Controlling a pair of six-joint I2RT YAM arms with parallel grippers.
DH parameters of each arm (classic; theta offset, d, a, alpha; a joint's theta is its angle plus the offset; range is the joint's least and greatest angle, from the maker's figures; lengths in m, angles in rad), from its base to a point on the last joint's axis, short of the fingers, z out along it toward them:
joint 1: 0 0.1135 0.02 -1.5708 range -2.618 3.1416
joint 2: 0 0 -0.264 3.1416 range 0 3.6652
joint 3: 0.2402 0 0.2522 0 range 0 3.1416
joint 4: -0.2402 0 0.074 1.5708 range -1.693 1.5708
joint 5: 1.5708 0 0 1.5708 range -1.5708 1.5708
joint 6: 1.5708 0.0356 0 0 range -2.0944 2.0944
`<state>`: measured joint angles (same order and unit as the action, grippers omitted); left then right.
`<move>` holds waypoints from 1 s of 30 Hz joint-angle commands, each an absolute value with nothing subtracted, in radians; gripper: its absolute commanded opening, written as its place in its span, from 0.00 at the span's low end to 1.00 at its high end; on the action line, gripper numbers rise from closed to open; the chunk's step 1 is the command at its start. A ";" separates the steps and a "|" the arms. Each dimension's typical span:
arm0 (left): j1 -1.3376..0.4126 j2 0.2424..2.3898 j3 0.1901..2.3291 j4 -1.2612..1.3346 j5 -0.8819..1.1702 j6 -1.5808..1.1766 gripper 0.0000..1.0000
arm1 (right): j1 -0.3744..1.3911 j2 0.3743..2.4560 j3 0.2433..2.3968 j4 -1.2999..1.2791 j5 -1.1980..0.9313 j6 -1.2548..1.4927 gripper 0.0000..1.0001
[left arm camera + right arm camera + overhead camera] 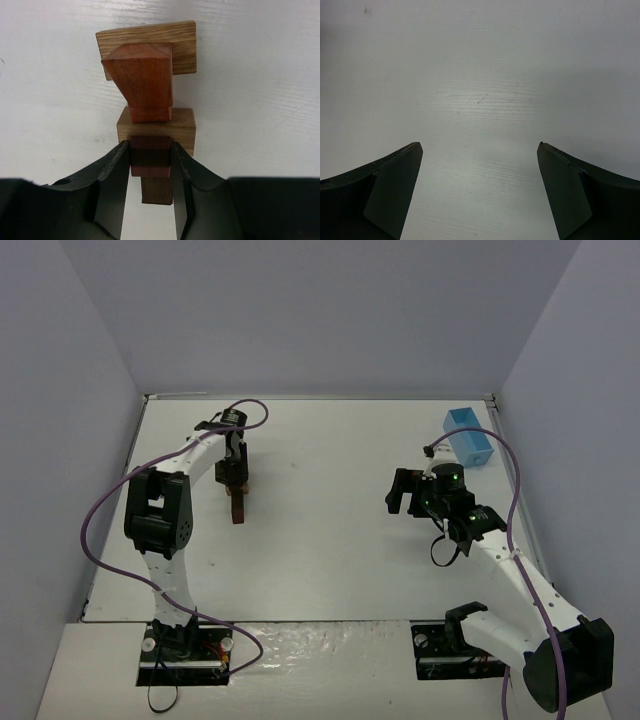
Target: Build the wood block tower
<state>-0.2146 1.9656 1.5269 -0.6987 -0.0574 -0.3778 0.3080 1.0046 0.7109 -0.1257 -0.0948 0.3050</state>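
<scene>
The wood block tower point(238, 506) stands left of the table's middle, narrow and brown. In the left wrist view it shows as a tan plank point(150, 37), a reddish-brown wedge point(142, 75), a tan block point(182, 125), a dark reddish-brown block point(150, 157) and a dark brown block point(156, 190). My left gripper point(150, 147) is right at the tower point(236, 475), and its fingers press both sides of the dark reddish-brown block. My right gripper point(480, 150) is wide open and empty over bare table, at the right point(405, 492).
A light blue rectangular box point(470, 436) lies at the back right, near the table's right edge. Grey walls close in the table on the left, back and right. Purple cables loop off both arms.
</scene>
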 commanded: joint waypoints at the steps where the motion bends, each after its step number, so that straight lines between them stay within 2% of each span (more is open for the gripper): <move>1: -0.206 1.938 1.565 -0.683 -0.062 -0.398 0.25 | 0.302 1.002 0.747 -0.092 -0.104 0.293 0.97; 12: -0.206 1.922 1.542 -0.683 -0.050 -0.411 0.31 | 0.301 1.006 0.748 -0.091 -0.104 0.291 0.97; 23: -0.207 1.909 1.540 -0.684 -0.053 -0.413 0.43 | 0.302 0.997 0.747 -0.091 -0.107 0.294 0.97; 30: -0.206 1.807 1.552 -0.694 -0.039 -0.416 0.47 | 0.302 0.992 0.776 -0.094 -0.106 0.286 0.97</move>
